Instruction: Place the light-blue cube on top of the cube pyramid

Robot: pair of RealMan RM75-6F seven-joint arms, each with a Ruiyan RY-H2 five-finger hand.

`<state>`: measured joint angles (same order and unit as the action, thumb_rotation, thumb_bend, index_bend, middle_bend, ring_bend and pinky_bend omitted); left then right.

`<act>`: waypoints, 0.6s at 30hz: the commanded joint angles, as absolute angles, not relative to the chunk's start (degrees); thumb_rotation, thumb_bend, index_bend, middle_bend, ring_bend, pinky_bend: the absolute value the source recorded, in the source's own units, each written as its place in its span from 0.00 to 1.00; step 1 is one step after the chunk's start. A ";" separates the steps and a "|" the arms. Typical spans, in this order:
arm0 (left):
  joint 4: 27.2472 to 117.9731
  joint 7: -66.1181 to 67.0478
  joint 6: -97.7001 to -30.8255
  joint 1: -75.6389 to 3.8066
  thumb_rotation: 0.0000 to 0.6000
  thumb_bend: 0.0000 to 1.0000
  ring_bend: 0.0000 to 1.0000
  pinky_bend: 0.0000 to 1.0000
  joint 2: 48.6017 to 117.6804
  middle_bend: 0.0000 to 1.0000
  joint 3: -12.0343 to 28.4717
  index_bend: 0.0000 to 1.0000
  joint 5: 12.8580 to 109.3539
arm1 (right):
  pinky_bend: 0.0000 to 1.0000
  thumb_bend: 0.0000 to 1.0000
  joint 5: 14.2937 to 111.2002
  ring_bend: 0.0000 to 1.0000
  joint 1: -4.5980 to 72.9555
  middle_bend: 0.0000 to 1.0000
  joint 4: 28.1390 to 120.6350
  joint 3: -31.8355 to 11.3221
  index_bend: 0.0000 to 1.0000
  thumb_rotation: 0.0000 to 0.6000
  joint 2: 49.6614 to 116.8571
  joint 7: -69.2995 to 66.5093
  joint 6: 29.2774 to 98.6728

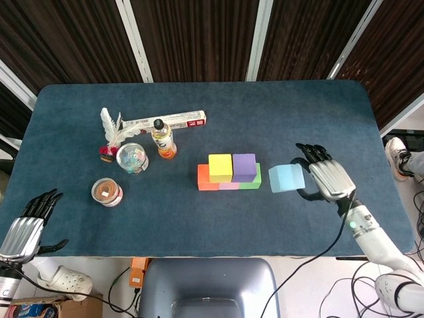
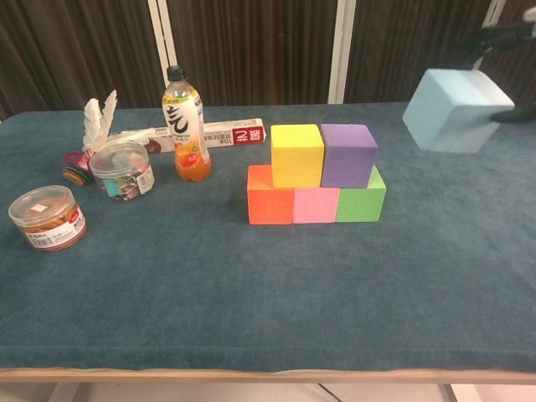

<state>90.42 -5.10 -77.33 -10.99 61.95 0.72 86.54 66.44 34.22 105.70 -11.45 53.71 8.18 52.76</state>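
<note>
The light-blue cube (image 1: 287,179) (image 2: 453,110) hangs in the air to the right of the pyramid, above its top row, held by my right hand (image 1: 327,180) with fingers along its far and near sides. The pyramid has an orange cube (image 2: 270,195), a pink cube (image 2: 315,205) and a green cube (image 2: 361,201) at the bottom, with a yellow cube (image 1: 220,167) (image 2: 296,155) and a purple cube (image 1: 244,166) (image 2: 348,155) on top. My left hand (image 1: 26,222) stays off the table's near left corner, open, holding nothing.
On the table's left stand an orange drink bottle (image 2: 186,127), a long red-and-white box (image 2: 213,134), a white feather toy (image 2: 96,117), a clear jar of clips (image 2: 122,170) and a round tin (image 2: 44,218). A grey chair back (image 1: 202,288) sits below the table's near edge.
</note>
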 commanded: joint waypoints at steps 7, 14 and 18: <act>90.37 -3.68 -74.99 -12.30 1.00 0.07 0.00 0.11 62.50 0.01 1.55 0.00 84.63 | 0.00 0.27 40.41 0.00 51.66 0.03 105.53 -17.11 0.46 1.00 55.84 21.05 44.56; 90.36 -2.04 -73.16 -13.27 1.00 0.07 0.00 0.11 63.00 0.01 1.84 0.00 83.43 | 0.00 0.27 27.15 0.00 61.24 0.03 102.51 -14.29 0.46 1.00 59.50 28.73 43.75; 90.37 -1.40 -72.73 -13.47 1.00 0.07 0.00 0.11 63.17 0.01 1.81 0.00 83.08 | 0.00 0.27 23.38 0.00 64.25 0.03 101.39 -12.69 0.46 1.00 61.07 30.50 43.51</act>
